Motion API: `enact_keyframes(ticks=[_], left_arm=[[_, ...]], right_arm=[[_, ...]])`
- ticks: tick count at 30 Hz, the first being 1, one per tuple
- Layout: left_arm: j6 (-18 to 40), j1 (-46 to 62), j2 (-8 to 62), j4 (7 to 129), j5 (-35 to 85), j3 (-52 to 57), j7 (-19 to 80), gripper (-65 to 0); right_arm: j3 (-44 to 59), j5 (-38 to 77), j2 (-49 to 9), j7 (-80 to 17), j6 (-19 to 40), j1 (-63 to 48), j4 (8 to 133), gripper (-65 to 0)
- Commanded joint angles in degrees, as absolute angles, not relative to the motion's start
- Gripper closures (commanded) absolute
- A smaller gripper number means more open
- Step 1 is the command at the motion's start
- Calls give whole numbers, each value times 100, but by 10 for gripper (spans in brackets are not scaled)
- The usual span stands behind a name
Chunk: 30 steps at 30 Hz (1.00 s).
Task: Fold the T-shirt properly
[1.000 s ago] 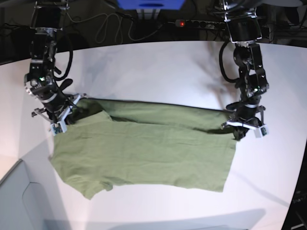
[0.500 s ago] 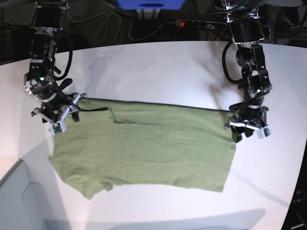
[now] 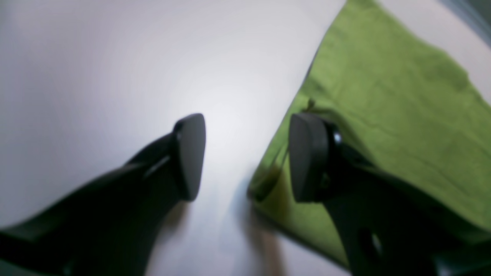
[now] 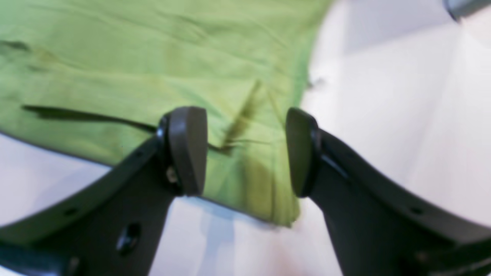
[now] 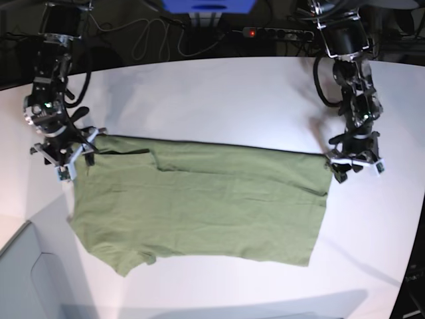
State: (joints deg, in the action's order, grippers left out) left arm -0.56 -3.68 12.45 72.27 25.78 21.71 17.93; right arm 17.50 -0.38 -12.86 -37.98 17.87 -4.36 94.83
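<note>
The olive-green T-shirt [image 5: 199, 199] lies flat and folded over on the white table [image 5: 219, 93], with a short sleeve at the front left. My left gripper [image 5: 355, 166] stands at the shirt's far right corner, open and empty. In the left wrist view [image 3: 247, 157] its jaws are apart, with the shirt's corner [image 3: 383, 115] just beside the right finger. My right gripper [image 5: 63, 156] stands at the shirt's far left corner, open and empty. In the right wrist view [image 4: 243, 149] it hovers over the shirt's corner [image 4: 134, 65], and the cloth is not pinched.
A power strip [image 5: 265, 32] with a red light, loose cables [image 5: 143, 40] and a blue object [image 5: 209, 6] lie beyond the table's far edge. A grey surface [image 5: 26, 279] meets the table at the front left.
Both grippers have let go of the shirt's far edge and drawn outward, away from its corners. The raised fold along the far edge has settled flat.
</note>
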Motion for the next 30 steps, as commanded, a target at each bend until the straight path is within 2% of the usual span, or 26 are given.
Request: enact_keyframes(ticks=[1, 18, 20, 25, 30], left_arm=[[4, -462, 1297, 7257, 2624, 2167, 1692, -334], [4, -409, 1244, 6949, 2642, 2141, 1736, -321], [4, -365, 1244, 6905, 2651, 2141, 1736, -283], [4, -233, 1112, 6897, 2651, 2141, 1701, -122], [4, -163, 1077, 6897, 2651, 2141, 1736, -12]], right_arm=[[1789, 22, -1341, -3644, 1807, -365, 9596, -316], [2237, 22, -1332, -3705, 1807, -690, 9930, -314], [2237, 22, -1341, -3705, 1807, -708, 9815, -311], [2237, 22, -1341, -3662, 1815, -778, 9666, -311], [2229, 22, -1358, -3635, 1815, -734, 9253, -311]])
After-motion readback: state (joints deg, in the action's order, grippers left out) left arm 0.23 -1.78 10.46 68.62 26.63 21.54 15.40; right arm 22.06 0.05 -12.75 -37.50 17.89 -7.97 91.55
